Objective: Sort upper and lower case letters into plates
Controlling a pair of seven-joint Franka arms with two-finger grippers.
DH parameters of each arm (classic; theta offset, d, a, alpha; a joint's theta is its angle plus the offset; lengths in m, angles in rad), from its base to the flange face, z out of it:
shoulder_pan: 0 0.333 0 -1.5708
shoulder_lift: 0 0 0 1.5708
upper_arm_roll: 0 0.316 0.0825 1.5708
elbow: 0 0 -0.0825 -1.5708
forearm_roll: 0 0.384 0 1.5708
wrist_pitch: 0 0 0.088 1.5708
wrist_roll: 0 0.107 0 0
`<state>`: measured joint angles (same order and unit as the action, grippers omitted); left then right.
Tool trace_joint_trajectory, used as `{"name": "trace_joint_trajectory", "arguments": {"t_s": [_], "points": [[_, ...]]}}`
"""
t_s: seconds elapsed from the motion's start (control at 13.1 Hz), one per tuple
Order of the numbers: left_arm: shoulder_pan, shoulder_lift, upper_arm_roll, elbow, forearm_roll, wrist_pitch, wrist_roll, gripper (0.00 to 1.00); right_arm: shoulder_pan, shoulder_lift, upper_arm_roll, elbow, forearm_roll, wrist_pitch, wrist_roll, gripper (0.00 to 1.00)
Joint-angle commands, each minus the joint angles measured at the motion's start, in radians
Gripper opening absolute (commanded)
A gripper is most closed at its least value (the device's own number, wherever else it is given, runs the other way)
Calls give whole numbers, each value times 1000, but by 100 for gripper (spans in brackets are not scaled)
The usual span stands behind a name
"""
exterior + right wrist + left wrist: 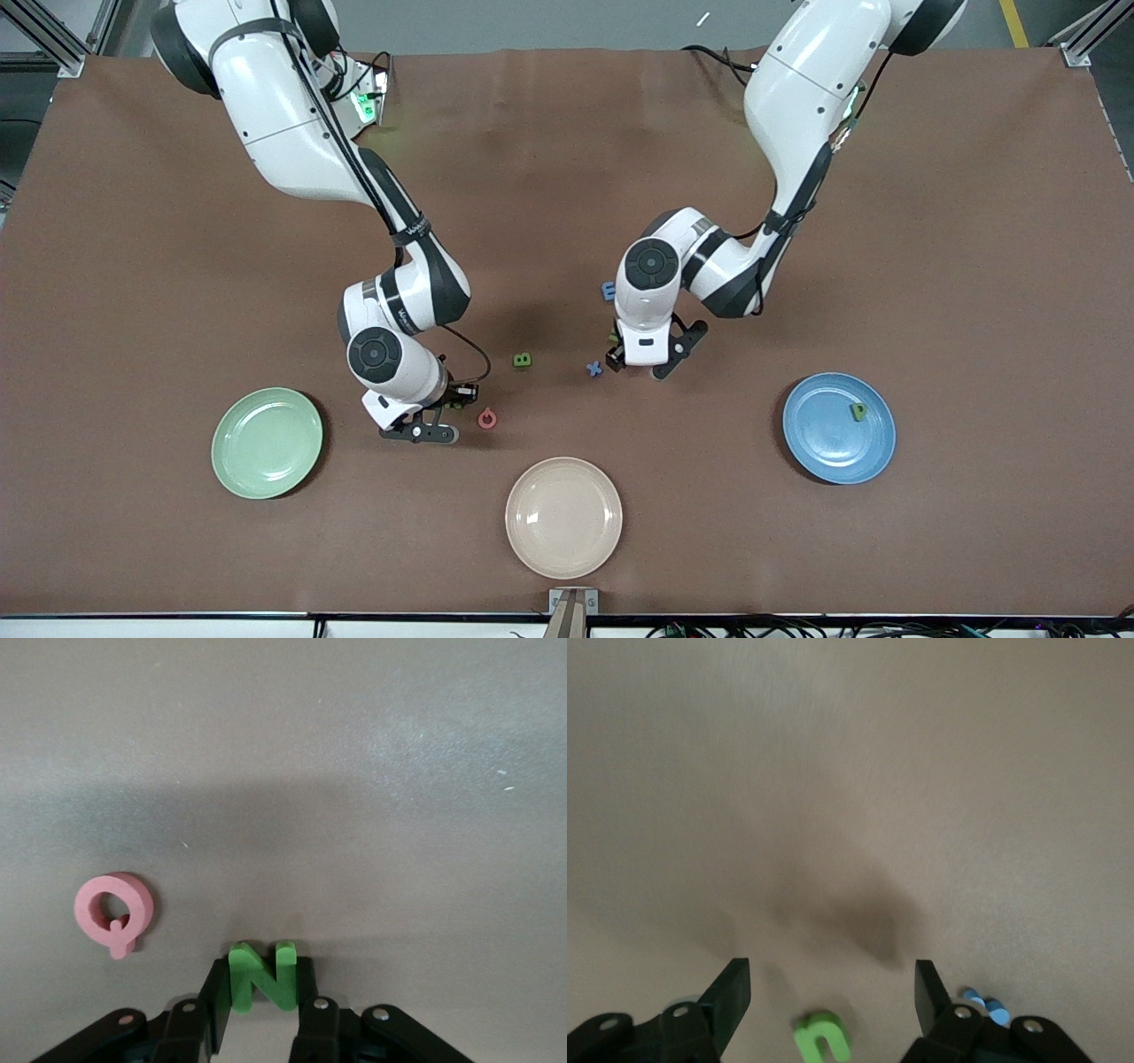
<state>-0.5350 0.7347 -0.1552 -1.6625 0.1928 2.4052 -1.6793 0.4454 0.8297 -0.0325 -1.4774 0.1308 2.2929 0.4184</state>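
My right gripper (pixel 260 992) is clamped on the green N (pixel 260 977), low over the cloth between the pale green plate (pixel 267 442) and the pink Q (pixel 486 418). My left gripper (pixel 831 992) stands spread wide, unloaded, straddling a small green lowercase letter (pixel 822 1038) on the table, with the blue x (pixel 594 369) just beside one finger.

Risk 1: the N is pinched by its lower part only. A fast swing toward a plate may let it pivot or slip out.

Risk 2: the Q lies near my right fingers; a low sideways move may push it.

Risk 3: when my left fingers close, the nearby x may be knocked or caught along with the green letter.

Risk 4: wrong destination. The blue plate (pixel 838 428) already holds one green letter (pixel 858 411); I cannot read its case with certainty. The beige plate (pixel 563 517) is a decoy.

A green B (pixel 523 360) and a blue letter (pixel 609 290) remain on the cloth.
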Motion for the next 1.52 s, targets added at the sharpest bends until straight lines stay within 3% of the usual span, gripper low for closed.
{"name": "trace_joint_trajectory", "arguments": {"t_s": [0.0, 0.15, 0.3, 0.53, 0.84, 0.99, 1.07, 1.14, 1.22, 1.29, 1.37, 1.45], "points": [[-5, 18, 5, 12, 0, 17, -108, 77, -10, -3, -20, -15, -16, 10, 3, 10], [-11, 20, 3, 13, -22, 17, -149, 74, -14, -23, -56, -8, -16, -3, -7, 5], [-28, 34, 5, 44, -90, 12, -152, 70, -48, -32, -99, 60, -13, -114, -111, 4], [-43, 46, 5, 66, -128, 0, -151, 69, -181, -34, -106, 179, -8, -317, -338, 4], [-42, 63, 5, 66, -127, -40, -146, 66, -344, -40, -106, 189, -13, -336, -671, 5], [-42, 66, 5, 66, -128, -51, -146, 55, -407, -24, -104, 180, -4, -330, -797, 6], [-37, 62, 5, 69, -127, -64, -143, 25, -418, -11, -106, 178, -2, -322, -819, 14], [-30, 57, 5, 70, -127, -77, -142, 2, -425, -4, -104, 178, 0, -316, -820, 22], [-25, 57, 6, 70, -124, -95, -139, 0, -425, 2, -104, 169, -2, -296, -820, 35], [-19, 55, 11, 73, -116, -110, -122, 0, -422, 2, -104, 152, -2, -268, -820, 41], [-4, 43, 16, 79, -113, -136, -88, 0, -416, 2, -104, 143, -2, -245, -820, 61], [31, 31, 16, 110, -113, -187, -47, 0, -409, 2, -102, 143, 0, -245, -817, 72]]}}
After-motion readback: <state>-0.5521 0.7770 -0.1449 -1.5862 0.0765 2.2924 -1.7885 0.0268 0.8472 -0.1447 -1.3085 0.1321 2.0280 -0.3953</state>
